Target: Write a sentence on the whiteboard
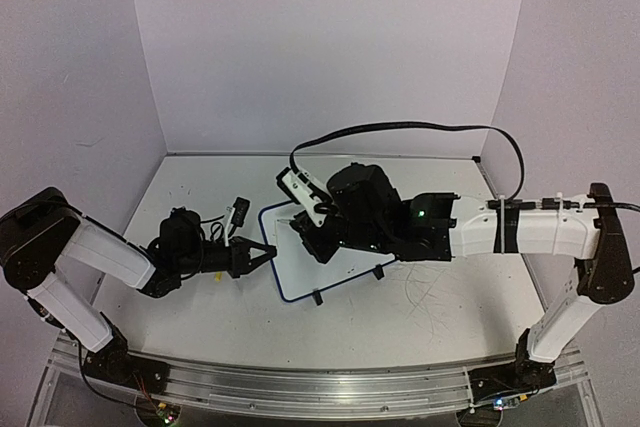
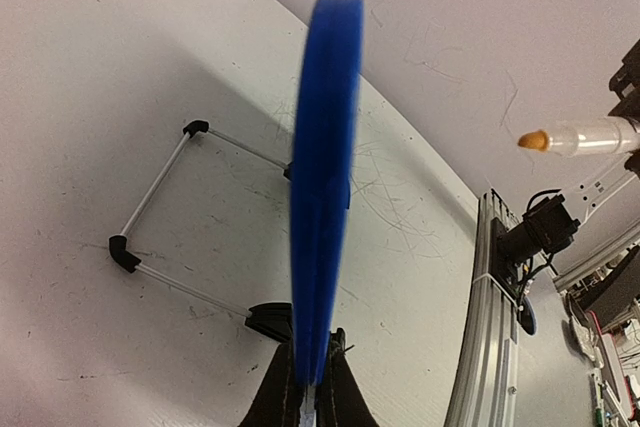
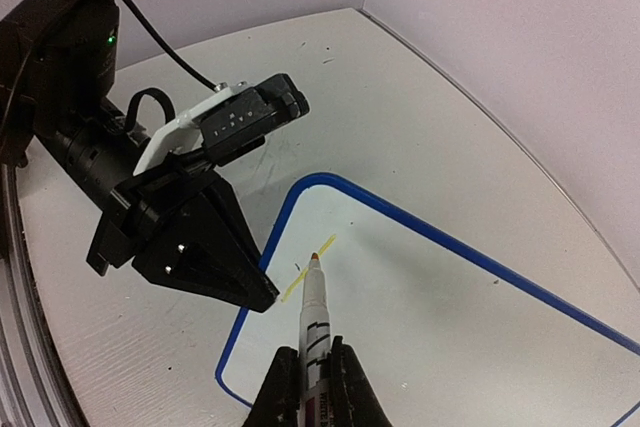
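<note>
The whiteboard point(image 1: 335, 272), blue-framed and propped on its black wire stand point(image 2: 150, 215), sits mid-table between the two arms. Of the sentence point(image 3: 293, 289) we see only a short yellow stroke near the board's left edge. The writing, we judge, has barely begun. The right gripper point(image 3: 310, 372) is clamped on a marker point(image 3: 314, 312), its orange tip held clear of the board, in front of that stroke. The left gripper point(image 1: 268, 253) is pinched tight on the board's left frame, steadying it. The next move, in our view, calls for light, even pressure and small strokes carried rightward across the bare white, with the left arm's hold firm so the board does not slide. Around it lie a scuffed white table point(image 1: 450, 317) marked with grey scratches and pale lilac walls point(image 1: 330, 47) — and a metal rail point(image 1: 300, 387) at the near edge.
</note>
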Available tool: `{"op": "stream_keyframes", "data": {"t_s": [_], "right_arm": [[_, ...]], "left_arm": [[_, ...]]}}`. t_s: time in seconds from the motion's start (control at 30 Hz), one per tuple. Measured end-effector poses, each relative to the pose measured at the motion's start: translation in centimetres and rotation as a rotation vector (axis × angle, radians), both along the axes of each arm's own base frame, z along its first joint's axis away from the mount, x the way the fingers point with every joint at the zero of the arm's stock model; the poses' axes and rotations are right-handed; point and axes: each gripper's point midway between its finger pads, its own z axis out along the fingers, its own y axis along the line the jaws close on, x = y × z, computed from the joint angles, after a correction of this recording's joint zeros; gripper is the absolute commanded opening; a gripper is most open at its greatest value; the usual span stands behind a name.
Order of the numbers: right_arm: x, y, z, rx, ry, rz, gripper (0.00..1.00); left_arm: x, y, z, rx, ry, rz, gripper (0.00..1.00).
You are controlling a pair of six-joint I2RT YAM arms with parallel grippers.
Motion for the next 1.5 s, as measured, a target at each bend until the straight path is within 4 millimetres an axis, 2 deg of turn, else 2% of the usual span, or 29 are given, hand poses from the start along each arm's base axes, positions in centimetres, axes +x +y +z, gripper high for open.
{"op": "stream_keyframes", "data": {"t_s": [0.5,0.83,1.5], "right_arm": [[0.7,-0.1,0.2,0.009,-0.025,-0.038,0.0],[0.8,0.2,-1.2,-0.016,-0.014,-0.036,0.0],[1.7,-0.3,-1.8,-0.041,-0.034,-0.092,0.0]], "left_arm": [[-0.2,0.0,0.0,0.014,-0.008,0.007,0.0],[-0.1,-0.2,0.2,0.018,-0.005,0.005,0.0],[-0.1,-0.2,0.2,0.022,-0.008,0.005,0.0]]}}
